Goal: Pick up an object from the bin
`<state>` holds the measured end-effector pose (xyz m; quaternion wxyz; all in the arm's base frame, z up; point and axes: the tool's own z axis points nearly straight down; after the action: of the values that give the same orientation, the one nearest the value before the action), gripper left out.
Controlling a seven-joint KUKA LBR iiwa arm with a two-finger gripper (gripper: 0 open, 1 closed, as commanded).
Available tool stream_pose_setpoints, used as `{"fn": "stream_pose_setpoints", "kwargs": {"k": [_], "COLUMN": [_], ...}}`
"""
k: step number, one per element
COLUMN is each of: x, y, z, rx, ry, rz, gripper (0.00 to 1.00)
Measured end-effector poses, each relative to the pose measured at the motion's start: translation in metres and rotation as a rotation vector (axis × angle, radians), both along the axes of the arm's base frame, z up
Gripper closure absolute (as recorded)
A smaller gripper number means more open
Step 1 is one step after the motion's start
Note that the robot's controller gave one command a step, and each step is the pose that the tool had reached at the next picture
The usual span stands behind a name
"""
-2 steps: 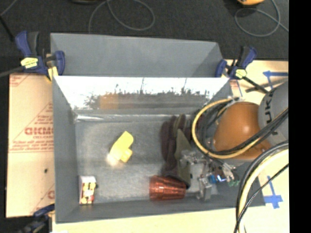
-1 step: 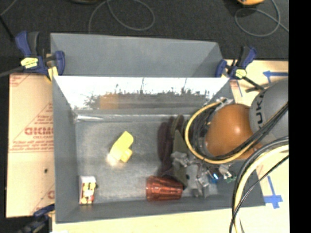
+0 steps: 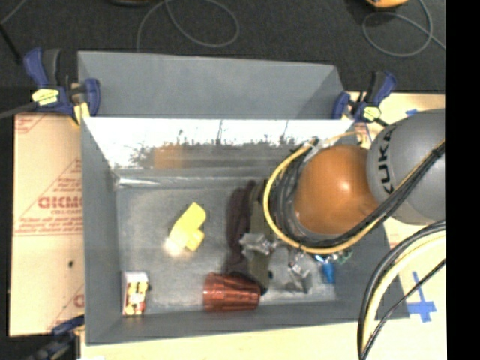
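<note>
Bin of grey metal, with a few loose things on its floor. Arm with orange cover, low over the bin's right part. Gripper with metal fingers spread apart, a dark olive lump between them, closer to the view's left finger; touching or not, cannot tell. Long dark maroon thing just left of that finger. Coppery red cup on its side, just below and left of the fingers. Yellow chunky piece well to their left. Small white-and-yellow box farthest left of them, by the near wall. Small blue bit just right of the other finger.
</note>
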<state>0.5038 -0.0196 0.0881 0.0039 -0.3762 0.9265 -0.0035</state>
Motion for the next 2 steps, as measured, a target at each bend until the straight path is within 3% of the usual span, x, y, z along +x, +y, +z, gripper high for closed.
{"fn": "stream_pose_setpoints", "kwargs": {"k": [1, 2], "x": [0.0741, 0.0741], "y": [-0.0625, -0.0624], "z": [-0.0156, -0.0156], "rx": [-0.007, -0.007], "ry": [-0.016, -0.016], "rz": [0.292, 0.291], "gripper": [1.0, 1.0]}}
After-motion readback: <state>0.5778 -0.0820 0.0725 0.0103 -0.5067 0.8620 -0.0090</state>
